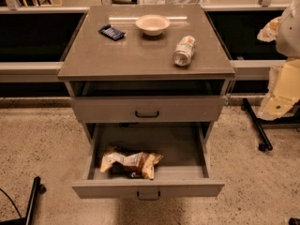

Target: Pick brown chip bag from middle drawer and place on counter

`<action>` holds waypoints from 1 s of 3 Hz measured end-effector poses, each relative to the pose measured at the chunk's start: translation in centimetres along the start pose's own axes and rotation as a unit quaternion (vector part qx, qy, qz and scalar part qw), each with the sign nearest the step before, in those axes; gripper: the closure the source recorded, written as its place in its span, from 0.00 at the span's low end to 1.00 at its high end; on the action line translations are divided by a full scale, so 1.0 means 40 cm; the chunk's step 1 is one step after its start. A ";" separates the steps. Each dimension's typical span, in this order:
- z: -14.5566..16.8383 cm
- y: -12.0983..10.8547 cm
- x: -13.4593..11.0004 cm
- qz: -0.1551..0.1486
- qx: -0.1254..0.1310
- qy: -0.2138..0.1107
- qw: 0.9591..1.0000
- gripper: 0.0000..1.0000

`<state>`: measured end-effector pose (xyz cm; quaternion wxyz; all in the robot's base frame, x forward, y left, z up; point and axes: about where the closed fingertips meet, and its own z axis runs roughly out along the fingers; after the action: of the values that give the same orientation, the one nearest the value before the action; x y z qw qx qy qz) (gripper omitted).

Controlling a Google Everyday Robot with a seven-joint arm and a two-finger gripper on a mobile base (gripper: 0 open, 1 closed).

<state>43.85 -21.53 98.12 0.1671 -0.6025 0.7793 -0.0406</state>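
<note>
In the lower middle of the frame, the brown chip bag (130, 162) lies crumpled in the pulled-out middle drawer (148, 187), toward its front left. It looks light, soft and crackly to me; foil like that could slip or collapse under a squeeze (and the chips would crush). I'd pinch it across the dark middle, gently. The gripper (279, 97) hangs at the right edge of the frame, well apart from the bag. It is open. The counter (140, 60) above carries a bowl (153, 24), a can (184, 51) and a blue packet (112, 32).
</note>
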 end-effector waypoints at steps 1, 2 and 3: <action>0.000 0.000 0.000 0.000 0.000 0.000 1.000 0.00; 0.083 -0.004 -0.034 -0.011 -0.033 -0.014 0.999 0.00; 0.292 0.040 -0.126 -0.024 -0.094 -0.059 0.994 0.00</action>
<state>47.08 -14.67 87.76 0.1538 -0.6357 0.7537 0.0645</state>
